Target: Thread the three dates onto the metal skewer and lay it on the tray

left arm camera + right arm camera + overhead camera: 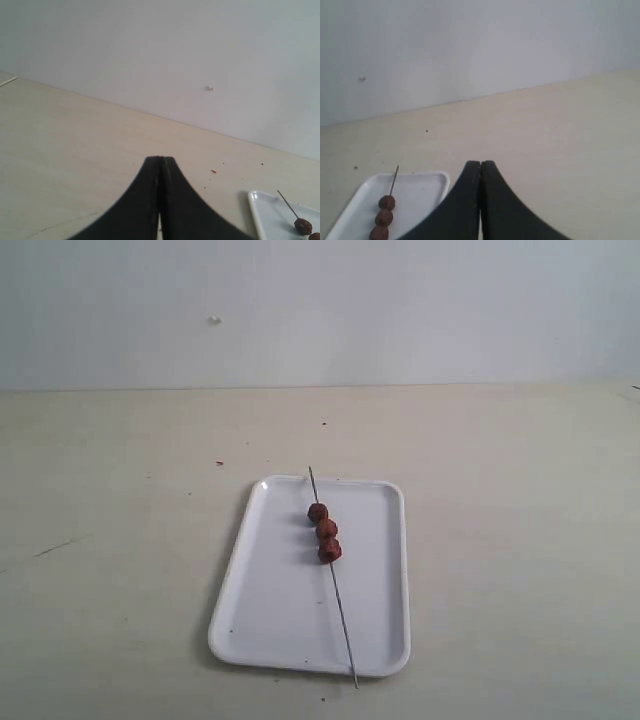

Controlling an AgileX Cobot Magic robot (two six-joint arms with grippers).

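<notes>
The white tray (270, 620) lies on the table near the front middle. Across it rests the thin metal skewer (340, 612), its ends reaching past the far and near rims. The three dates (326, 530) sit threaded in a row on its far half. No gripper shows in the exterior view. In the left wrist view my left gripper (161, 159) is shut with nothing in it, well off to the side of the tray (265, 215) and the skewer tip (287, 202). My right gripper (480, 163) is also shut and empty, beside the tray (420, 192) with the dates (384, 217).
The pale table top (110, 540) spreads wide on every side of the tray. A plain light wall (400, 310) stands behind its far edge. A few small dark and reddish specks (220, 462) dot the table behind the tray.
</notes>
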